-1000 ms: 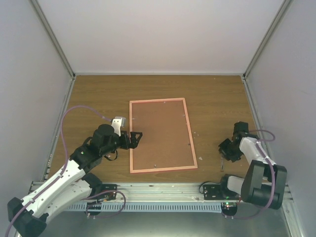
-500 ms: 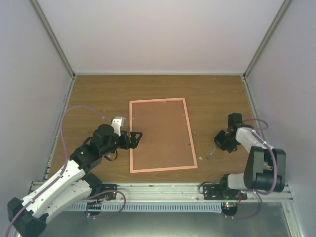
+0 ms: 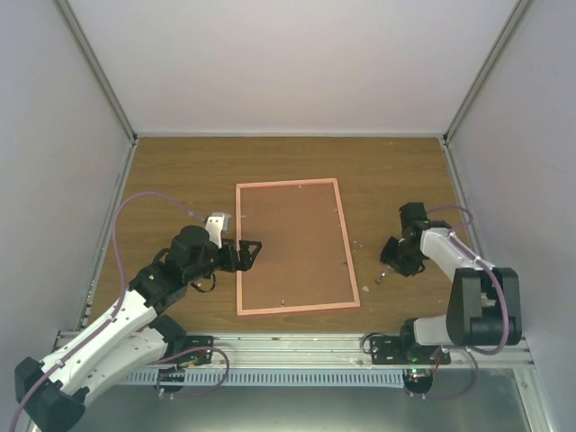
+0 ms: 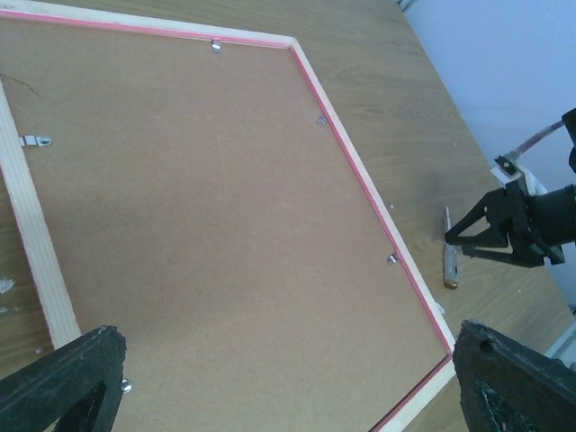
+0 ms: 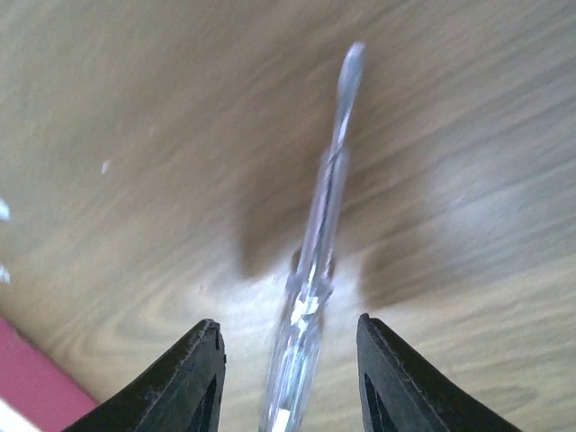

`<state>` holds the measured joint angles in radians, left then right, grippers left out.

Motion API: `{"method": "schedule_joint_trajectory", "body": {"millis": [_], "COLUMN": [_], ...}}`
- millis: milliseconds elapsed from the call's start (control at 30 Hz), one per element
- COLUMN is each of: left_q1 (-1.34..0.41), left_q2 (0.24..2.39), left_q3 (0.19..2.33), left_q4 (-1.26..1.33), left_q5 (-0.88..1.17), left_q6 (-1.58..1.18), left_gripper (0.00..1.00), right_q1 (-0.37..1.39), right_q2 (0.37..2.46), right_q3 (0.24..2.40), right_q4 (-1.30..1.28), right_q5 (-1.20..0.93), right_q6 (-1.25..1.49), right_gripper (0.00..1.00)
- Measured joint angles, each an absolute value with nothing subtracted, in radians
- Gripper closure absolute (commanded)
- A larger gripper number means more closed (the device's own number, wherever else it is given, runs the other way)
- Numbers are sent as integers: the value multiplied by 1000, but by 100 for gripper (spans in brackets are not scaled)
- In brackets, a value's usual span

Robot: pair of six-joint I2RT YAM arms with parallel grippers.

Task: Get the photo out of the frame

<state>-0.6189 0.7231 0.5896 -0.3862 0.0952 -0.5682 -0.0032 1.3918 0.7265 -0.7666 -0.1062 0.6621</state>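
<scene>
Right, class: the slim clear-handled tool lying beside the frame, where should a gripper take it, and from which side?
Probably by the thicker clear handle of the tool, coming down from above with the jaws across its width. It lies flat on the table, so only its long sides are free to pinch.

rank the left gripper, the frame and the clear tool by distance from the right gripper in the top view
1. clear tool, lying right beside the right gripper
2. frame, to its left, mid-table
3. left gripper, at the frame's far left edge
</scene>
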Motion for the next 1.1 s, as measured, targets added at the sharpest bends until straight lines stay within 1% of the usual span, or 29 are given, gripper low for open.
{"method": "schedule_joint_trajectory", "body": {"millis": [200, 433, 533, 767, 900, 1000, 1100], "left_q1": [-619, -619, -619, -619, -619, -619, -619], "left_q2": [737, 756, 770, 790, 794, 794, 794], "left_q3": [590, 590, 588, 567, 567, 567, 567], "left_q4": [-368, -358, -352, -340, -329, -320, -310], "left_q5": [119, 138, 147, 184, 209, 228, 246], "left_q6": [-576, -591, -596, -619, -625, -637, -642], "left_gripper": [1, 1, 1, 1, 1, 1, 1], "right_q1": [69, 104, 125, 199, 244, 262, 281], "right_q2": [1321, 1324, 1335, 1388, 1394, 1389, 1376], "right_q3": [678, 633, 636, 673, 679, 679, 679], "right_q4": [-803, -805, -804, -822, -809, -802, -786], "right_q5": [-113, -107, -88, -14, 8, 21, 27], "right_q6": [673, 687, 688, 704, 716, 717, 715], "right_gripper": [58, 61, 65, 82, 88, 97, 99]}}
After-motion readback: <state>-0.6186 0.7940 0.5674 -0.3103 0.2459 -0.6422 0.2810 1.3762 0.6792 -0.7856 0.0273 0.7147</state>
